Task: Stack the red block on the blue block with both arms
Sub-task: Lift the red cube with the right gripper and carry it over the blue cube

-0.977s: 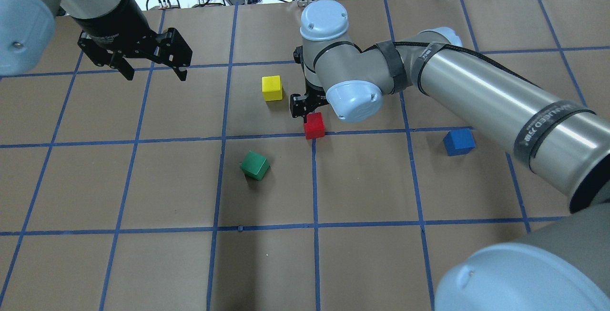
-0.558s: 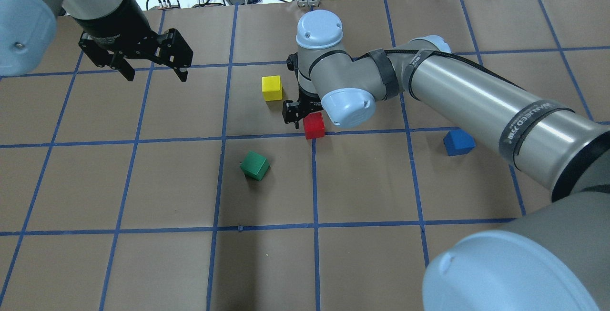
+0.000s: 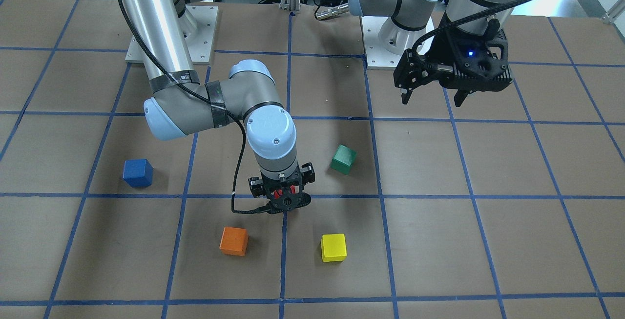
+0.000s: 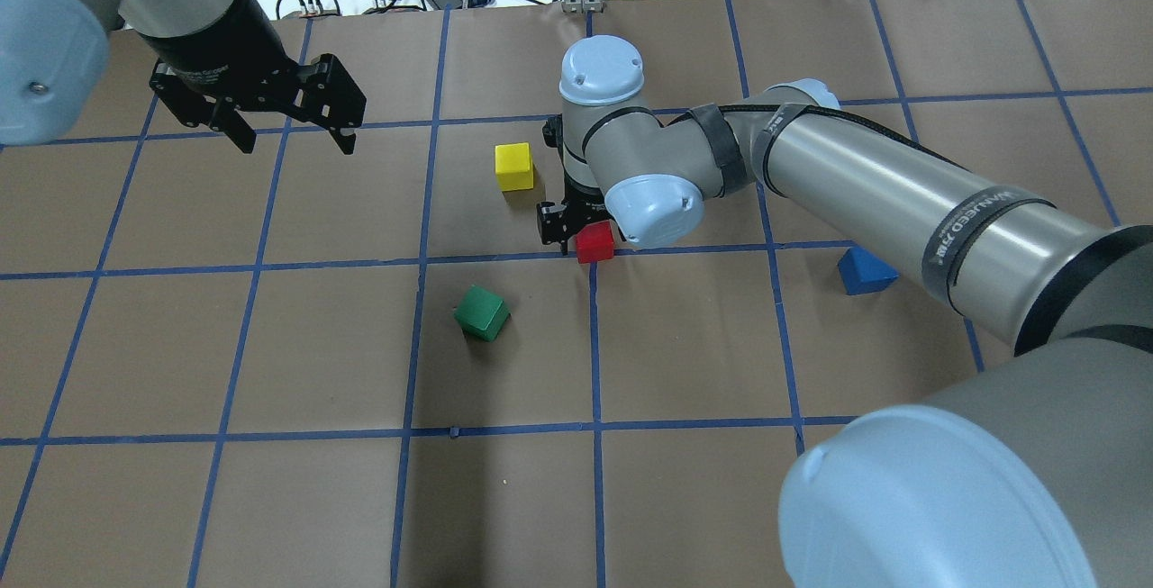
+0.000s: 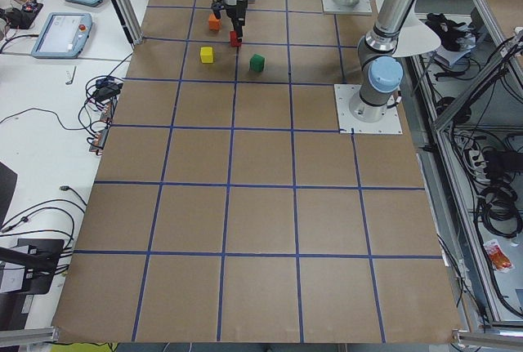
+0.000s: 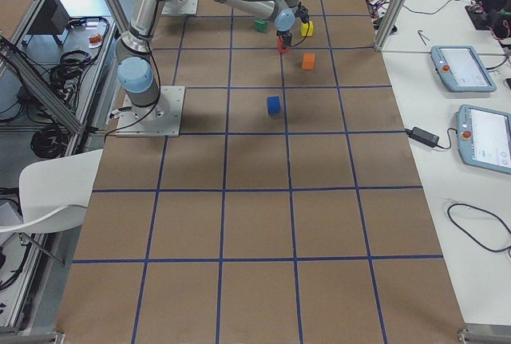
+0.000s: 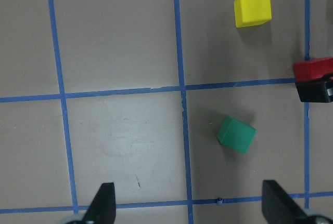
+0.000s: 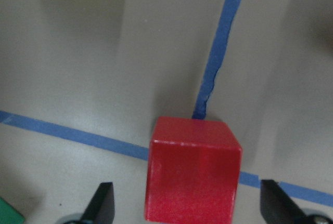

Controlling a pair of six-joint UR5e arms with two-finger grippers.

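Note:
The red block (image 4: pixel 594 243) sits on a blue tape crossing near the table's middle. My right gripper (image 4: pixel 578 231) is open and hangs right over it. In the right wrist view the block (image 8: pixel 192 168) lies between the two fingertips (image 8: pixel 104 203), with a gap on each side. In the front view the gripper (image 3: pixel 285 202) hides most of the block. The blue block (image 4: pixel 867 270) stands alone to the right, also visible in the front view (image 3: pixel 137 172). My left gripper (image 4: pixel 295 145) is open and empty, held high at the far left.
A yellow cube (image 4: pixel 514 166) stands just left of the right gripper. A green cube (image 4: pixel 482 312) lies turned, nearer and to the left. An orange cube (image 3: pixel 234 241) sits on the far side of the red block. Blue tape lines grid the brown table.
My right gripper has moved left and come down over the red block, which its wrist now partly covers. The left arm and all blocks have stayed put.

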